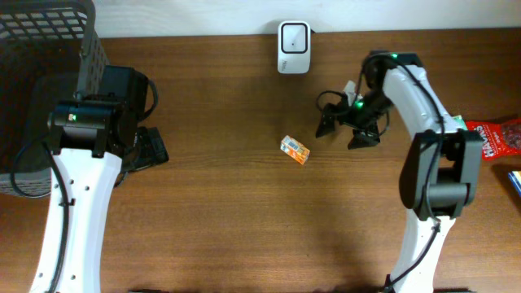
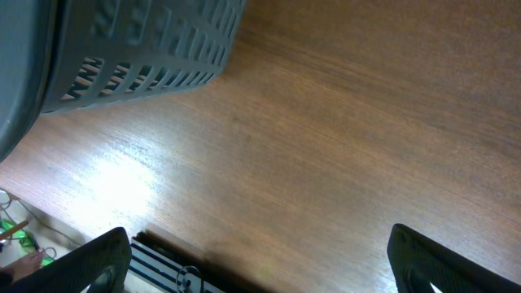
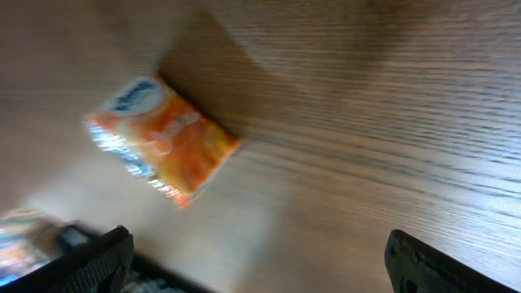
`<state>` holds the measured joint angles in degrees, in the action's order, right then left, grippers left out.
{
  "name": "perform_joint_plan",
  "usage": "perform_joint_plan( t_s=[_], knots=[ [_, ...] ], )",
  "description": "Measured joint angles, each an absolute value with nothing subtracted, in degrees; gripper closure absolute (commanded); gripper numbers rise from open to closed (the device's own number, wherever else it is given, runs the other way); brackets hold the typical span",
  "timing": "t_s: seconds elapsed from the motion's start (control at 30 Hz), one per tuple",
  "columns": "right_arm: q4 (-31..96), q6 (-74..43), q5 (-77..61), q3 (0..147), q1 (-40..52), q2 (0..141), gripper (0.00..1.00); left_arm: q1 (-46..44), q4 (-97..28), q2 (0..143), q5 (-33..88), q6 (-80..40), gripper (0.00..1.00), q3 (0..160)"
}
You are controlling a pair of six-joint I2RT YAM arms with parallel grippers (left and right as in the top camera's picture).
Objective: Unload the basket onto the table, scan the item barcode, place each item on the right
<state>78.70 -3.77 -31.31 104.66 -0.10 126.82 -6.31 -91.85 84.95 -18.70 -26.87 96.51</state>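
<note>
Nearest first, at the front edge: bare brown desk (image 1: pixel 244 232) between two white arms. Moving in on the left side, left hand (image 1: pixel 149 148), spread wide with nothing held, hovering over the wood just beside the dark grey basket (image 1: pixel 41 49). Same story from the left wrist: black fingertips (image 2: pixel 94 264) far apart at the bottom corners, only wood grain between them, slotted basket wall up in the top-left. Over to mid-desk now: small orange packet (image 1: pixel 295 150), lying flat and slightly askew, touched by nothing. Just past it and to the right, right hand (image 1: pixel 343 130), jaws wide apart, empty, near the packet but clear of it. Blurred from the right wrist, yet plain enough: packet up and left of the gap between the fingers, not inside it. Off at the right edge, red snack bag (image 1: pixel 498 137). Farthest back, centre: white scanner (image 1: pixel 294 37), standing at the desk's rear edge, well apart from the packet.
</note>
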Motion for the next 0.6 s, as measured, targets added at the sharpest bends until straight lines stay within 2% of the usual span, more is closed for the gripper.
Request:
perform_joint_plan(
  t_s=[0.27, 0.6],
  knots=[
    [76.6, -2.59, -45.32, 100.62, -9.65, 126.85, 0.02, -6.31, -91.85, 84.95, -18.7, -26.87, 0.01, 96.51],
    [74.28, -2.55, -54.06, 86.3, -11.84, 126.82, 0.02, -6.28, -91.88, 84.95, -18.7, -26.87, 0.01, 96.51]
  ],
)
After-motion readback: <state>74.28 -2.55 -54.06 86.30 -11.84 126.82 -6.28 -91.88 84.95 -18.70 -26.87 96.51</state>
